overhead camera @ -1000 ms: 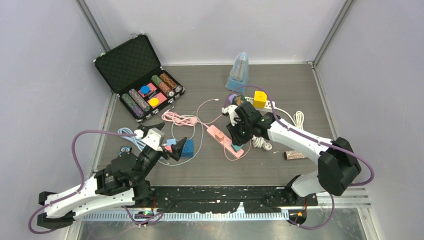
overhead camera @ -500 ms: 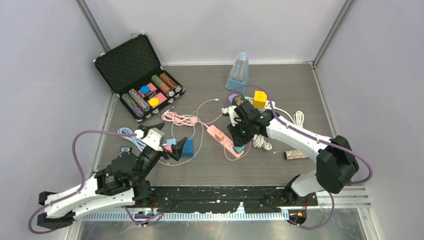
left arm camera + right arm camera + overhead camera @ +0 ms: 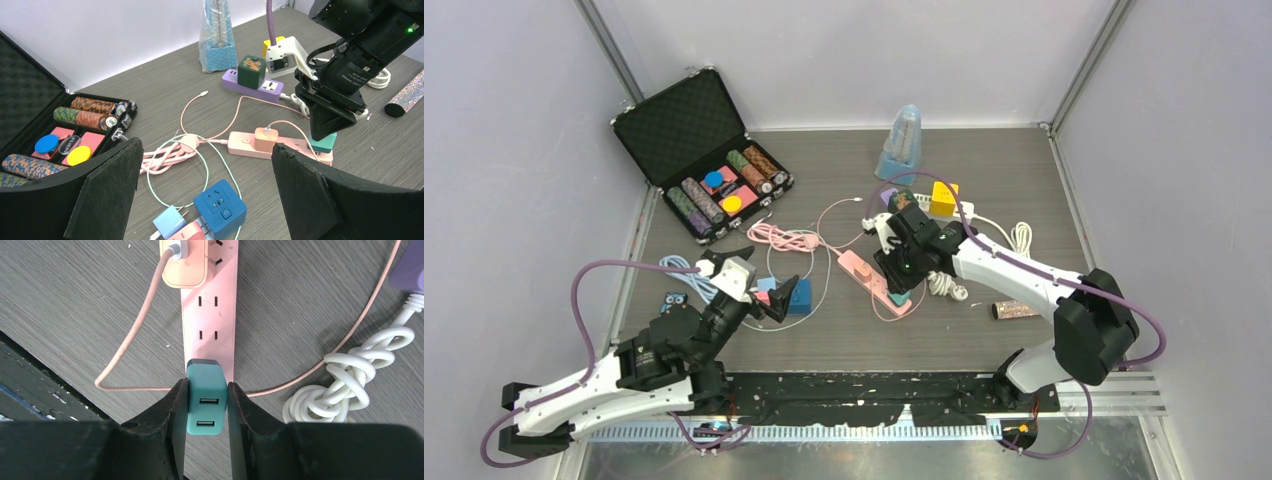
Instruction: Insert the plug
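The teal plug (image 3: 206,397) sits at the near end of the pink power strip (image 3: 212,325), pinched by its two flat sides in the right hand (image 3: 206,389), with its USB ports facing up toward the wrist camera. Its prongs are underneath and hidden, so I cannot tell whether they have found a slot or are only resting on the strip's face. From where I stand this looks like the lining-up or seating step. The two free pairs of slots lie beyond the plug, between it and the peach charger (image 3: 182,270) already plugged in at the far end. The next move probably calls for a small correction along the strip if the prongs are off, then a straight push down without tilting (the strip lies loose on the worktop (image 3: 75,315), so a slanted push might just slide it). A white knotted cable (image 3: 330,390) lies just beside the strip on the right. The left hand (image 3: 206,150) is spread wide and holds nothing, hovering well apart over a blue cube socket (image 3: 220,210). Against the view from a second ago, the right arm has edged slightly to the left with its grip unchanged, more of the teal body shows below the fingers, and the left arm has not moved.
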### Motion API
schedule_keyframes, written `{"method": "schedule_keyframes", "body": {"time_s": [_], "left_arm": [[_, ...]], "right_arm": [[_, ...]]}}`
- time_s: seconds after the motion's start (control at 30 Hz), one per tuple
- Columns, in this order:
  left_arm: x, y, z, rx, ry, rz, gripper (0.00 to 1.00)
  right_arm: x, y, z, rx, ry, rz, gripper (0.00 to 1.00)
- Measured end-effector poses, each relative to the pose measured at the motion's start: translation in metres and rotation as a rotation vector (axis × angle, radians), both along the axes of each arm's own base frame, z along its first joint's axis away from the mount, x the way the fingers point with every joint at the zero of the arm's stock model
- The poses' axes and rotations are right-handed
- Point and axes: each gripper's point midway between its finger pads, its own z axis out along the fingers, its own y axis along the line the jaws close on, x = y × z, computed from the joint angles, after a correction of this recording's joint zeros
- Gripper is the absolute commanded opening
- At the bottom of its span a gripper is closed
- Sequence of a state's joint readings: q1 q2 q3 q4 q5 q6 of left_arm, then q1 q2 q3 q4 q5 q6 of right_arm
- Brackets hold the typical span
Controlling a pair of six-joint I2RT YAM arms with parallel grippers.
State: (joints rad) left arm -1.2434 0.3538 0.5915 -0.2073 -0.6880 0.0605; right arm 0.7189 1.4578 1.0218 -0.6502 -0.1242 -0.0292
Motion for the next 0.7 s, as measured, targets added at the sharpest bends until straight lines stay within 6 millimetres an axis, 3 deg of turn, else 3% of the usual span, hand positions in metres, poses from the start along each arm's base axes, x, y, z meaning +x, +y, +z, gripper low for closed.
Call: {"method": "schedule_keyframes", "body": {"time_s": [0.7], "left_arm": [[0.000,0.000,0.000,0.000,0.000,0.000,1.00]], "right_arm": [[-0.004,0.009,-0.011,-0.061,-0.140,0.038,0.06]]}}
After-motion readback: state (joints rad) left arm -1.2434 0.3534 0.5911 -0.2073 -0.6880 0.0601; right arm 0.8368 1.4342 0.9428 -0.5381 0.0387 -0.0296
